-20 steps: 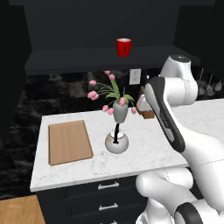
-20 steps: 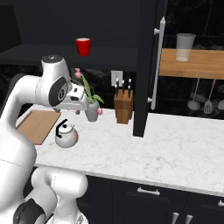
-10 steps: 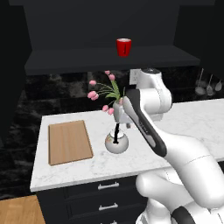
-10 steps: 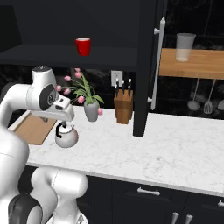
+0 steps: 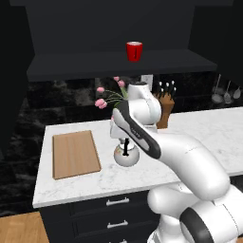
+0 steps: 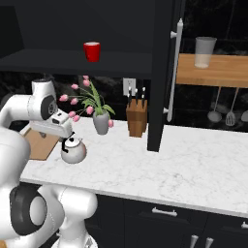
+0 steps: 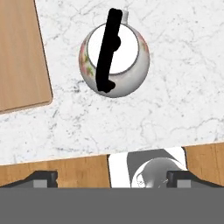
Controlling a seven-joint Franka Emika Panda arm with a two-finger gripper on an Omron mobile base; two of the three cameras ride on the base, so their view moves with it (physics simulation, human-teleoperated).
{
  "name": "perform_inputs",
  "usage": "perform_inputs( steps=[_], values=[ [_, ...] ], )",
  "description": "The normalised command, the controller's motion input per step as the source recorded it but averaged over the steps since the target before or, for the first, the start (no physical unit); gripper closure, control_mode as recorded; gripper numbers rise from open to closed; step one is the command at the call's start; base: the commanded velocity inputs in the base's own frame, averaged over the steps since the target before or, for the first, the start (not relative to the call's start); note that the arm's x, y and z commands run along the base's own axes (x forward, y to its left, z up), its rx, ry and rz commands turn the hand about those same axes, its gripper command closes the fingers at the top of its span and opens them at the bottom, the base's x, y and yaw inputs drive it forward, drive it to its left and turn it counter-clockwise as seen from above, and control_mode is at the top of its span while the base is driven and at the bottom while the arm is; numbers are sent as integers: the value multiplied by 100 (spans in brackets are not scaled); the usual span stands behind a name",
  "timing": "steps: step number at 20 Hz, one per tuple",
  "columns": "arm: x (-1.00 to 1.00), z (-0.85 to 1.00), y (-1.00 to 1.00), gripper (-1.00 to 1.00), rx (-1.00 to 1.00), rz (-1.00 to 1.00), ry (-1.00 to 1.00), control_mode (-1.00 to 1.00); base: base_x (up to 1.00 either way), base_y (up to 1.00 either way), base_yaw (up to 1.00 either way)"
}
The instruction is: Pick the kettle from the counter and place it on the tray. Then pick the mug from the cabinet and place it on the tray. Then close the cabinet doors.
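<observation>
Silver-white kettle [image 7: 114, 58] sits on the marble counter [image 7: 175, 100] just beside the wooden tray [image 7: 19, 52] — gripper [image 7: 111, 178] poised above with jaws wide, likely lining up on the black handle [image 7: 108, 50]

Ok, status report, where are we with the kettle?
Gripper open, above the kettle, not touching. Kettle upright on the counter, beside the tray. Mug on the cabinet shelf. Nothing in the way.

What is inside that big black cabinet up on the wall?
A red mug stands on the cabinet's dark shelf. The rest of the interior is too dark to make out.
</observation>
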Motion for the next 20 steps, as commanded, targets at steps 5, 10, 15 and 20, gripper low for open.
perform_inputs(
  steps=[5, 10, 15, 20],
  values=[
    [27, -24, 14, -100, -3, -14, 2, -100, 0, 0, 0],
    [18, -20, 0, -100, -4, -7, 0, -100, 0, 0, 0],
    [24, -20, 0, -100, -5, 0, 0, -100, 0, 0, 0],
    [31, -23, -4, -100, 0, 0, 0, -100, 0, 0, 0]
  ],
)
